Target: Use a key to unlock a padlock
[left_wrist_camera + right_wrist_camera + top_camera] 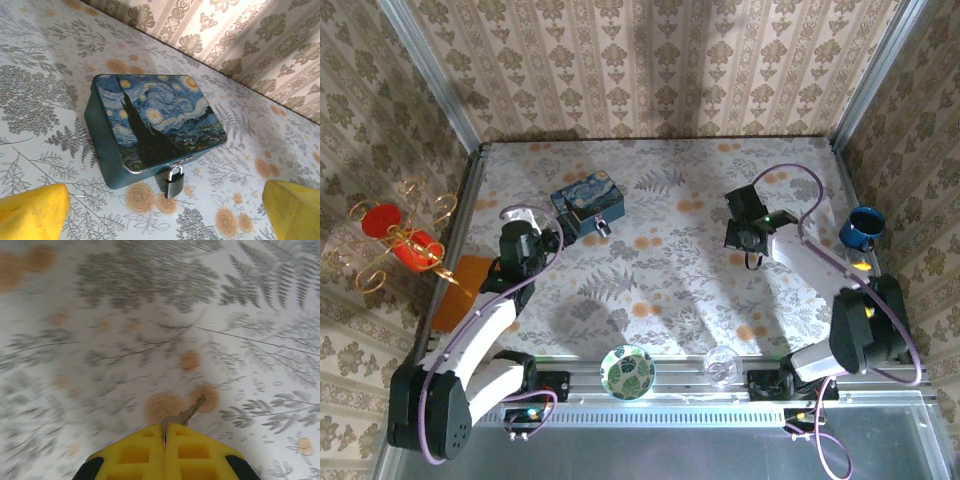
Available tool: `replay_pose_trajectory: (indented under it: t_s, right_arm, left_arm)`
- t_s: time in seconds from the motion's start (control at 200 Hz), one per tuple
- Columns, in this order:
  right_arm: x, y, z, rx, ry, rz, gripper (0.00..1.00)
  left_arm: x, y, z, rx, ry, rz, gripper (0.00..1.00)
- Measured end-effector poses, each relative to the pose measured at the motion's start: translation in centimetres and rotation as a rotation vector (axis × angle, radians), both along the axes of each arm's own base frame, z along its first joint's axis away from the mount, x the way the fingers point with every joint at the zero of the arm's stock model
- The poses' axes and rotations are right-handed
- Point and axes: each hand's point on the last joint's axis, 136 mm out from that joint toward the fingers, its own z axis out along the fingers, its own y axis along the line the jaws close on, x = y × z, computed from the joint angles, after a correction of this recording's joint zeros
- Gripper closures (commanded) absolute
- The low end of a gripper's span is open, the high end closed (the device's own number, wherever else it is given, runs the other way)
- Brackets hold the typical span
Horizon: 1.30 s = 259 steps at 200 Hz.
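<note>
A small dark padlock (pixel 175 184) with a silver shackle hangs from the front clasp of a blue starry-night tin (pixel 155 120), resting on the tablecloth. From above, the padlock (pixel 603 224) shows at the middle of the tin's (pixel 586 203) near side. My left gripper (pixel 160 212) is open, its yellow fingertips (pixel 35 212) wide apart just in front of the padlock. My right gripper (pixel 165 432) is shut on a silver key (pixel 186 415), whose blade sticks out forward and to the right over the cloth. This right gripper (pixel 752 240) hovers right of centre, well away from the tin.
A blue mug (pixel 863 228) stands at the right edge. Red candle holders on gold wire (pixel 395 235) and an orange pad (pixel 460 285) lie at the left. A patterned bowl (pixel 627 371) and a clear glass (pixel 722 365) sit by the near rail.
</note>
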Motion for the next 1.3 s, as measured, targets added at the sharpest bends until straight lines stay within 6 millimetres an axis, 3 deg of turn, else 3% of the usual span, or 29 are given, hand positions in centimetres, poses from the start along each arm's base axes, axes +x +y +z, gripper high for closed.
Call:
replay_pose_trajectory:
  t_s: [0.245, 0.39, 0.57, 0.79, 0.98, 1.295]
  right_arm:
    - [-1.7, 6.4, 6.9, 0.421, -0.18, 0.193, 1.0]
    - [-1.8, 10.1, 10.4, 0.676, -0.244, 0.284, 1.0]
    - [-2.0, 13.2, 12.9, 0.92, -0.252, 0.354, 1.0]
    - [-2.8, 15.9, 15.6, 1.075, -0.249, 0.44, 1.0]
    - [-3.6, 17.4, 16.3, 1.13, -0.224, 0.481, 1.0]
    - [-4.1, 18.4, 16.5, 1.156, -0.206, 0.503, 1.0]
  left_arm:
    - [-0.6, -3.2, 1.6, -0.045, -0.094, -0.155, 0.0]
    - [-2.0, -7.9, 3.0, -0.004, -0.193, -0.355, 0.01]
    - [-4.8, -14.5, 3.2, 0.061, -0.327, -0.642, 0.01]
    - [-8.2, -19.8, 2.5, 0.217, -0.562, -0.889, 0.24]
    - [-8.0, -21.7, 2.6, 0.334, -0.701, -0.935, 0.31]
    - [-6.9, -22.6, 6.3, 0.401, -0.864, -0.902, 0.5]
